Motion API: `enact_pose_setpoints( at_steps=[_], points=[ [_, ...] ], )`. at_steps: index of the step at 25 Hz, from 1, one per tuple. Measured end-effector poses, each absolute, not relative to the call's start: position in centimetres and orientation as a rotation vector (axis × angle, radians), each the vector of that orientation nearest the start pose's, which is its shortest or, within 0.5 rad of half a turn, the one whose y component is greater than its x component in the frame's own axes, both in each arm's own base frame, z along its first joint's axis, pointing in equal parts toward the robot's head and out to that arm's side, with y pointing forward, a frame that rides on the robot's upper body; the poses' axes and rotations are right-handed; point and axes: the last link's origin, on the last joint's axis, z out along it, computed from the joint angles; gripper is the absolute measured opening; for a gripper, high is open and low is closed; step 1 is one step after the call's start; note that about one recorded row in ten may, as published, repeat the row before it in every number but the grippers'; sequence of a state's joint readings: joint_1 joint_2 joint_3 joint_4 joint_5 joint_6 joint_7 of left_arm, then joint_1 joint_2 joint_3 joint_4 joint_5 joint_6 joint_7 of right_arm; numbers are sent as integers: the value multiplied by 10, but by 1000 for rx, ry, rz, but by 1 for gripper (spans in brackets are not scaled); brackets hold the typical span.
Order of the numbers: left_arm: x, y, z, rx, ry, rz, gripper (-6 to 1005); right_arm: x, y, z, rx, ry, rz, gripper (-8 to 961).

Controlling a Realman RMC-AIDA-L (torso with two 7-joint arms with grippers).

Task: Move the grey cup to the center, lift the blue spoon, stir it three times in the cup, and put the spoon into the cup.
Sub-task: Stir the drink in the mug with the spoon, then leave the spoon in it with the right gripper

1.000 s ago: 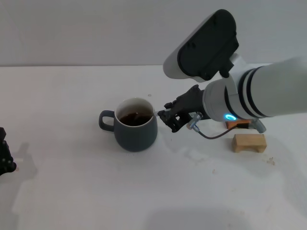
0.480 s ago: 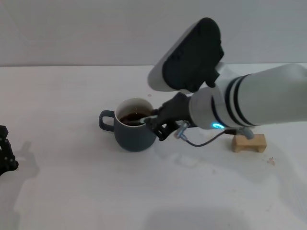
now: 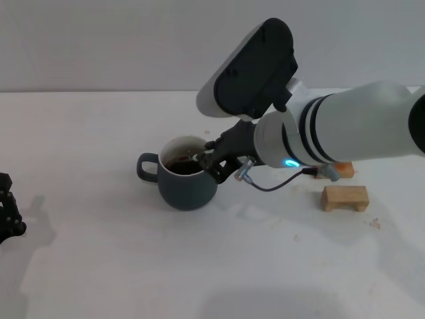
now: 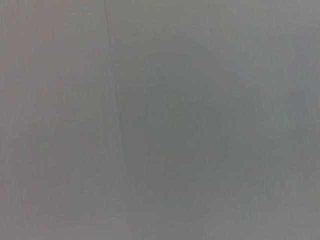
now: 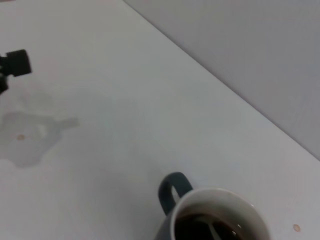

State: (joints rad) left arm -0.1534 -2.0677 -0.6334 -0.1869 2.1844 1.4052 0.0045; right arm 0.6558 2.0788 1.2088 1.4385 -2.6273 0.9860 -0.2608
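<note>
The grey cup [image 3: 186, 185] stands near the table's middle with its handle toward my left and dark liquid inside. My right gripper [image 3: 214, 163] hangs over the cup's right rim, shut on the blue spoon [image 3: 198, 157]. Only the spoon's silver end shows, dipping into the liquid; its handle is hidden in the fingers. The right wrist view shows the cup [image 5: 172, 190] from above with the spoon's metal end [image 5: 214, 231] in the dark liquid. My left gripper [image 3: 6, 214] is parked at the table's far left edge.
A wooden block [image 3: 344, 197] lies right of the cup, and a second one [image 3: 337, 171] is partly hidden behind my right arm. The left gripper also shows far off in the right wrist view [image 5: 15, 64]. The left wrist view shows only a plain grey surface.
My right arm has moved left toward the cup. The spoon's end still dips into the liquid.
</note>
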Motion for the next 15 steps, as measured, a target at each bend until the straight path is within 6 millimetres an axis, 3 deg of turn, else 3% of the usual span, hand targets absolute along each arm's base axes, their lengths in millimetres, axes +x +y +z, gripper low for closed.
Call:
enact_pose_setpoints(
  at_steps=[7,15],
  points=[
    [-368,225,-13,-1580,-437,-577,-2,84,354,-80,-2557,464,-139,160],
    [-367,226,-16,-1597,-434,-580,-2,84,340,-80,-2586,459,-134,159]
  ],
)
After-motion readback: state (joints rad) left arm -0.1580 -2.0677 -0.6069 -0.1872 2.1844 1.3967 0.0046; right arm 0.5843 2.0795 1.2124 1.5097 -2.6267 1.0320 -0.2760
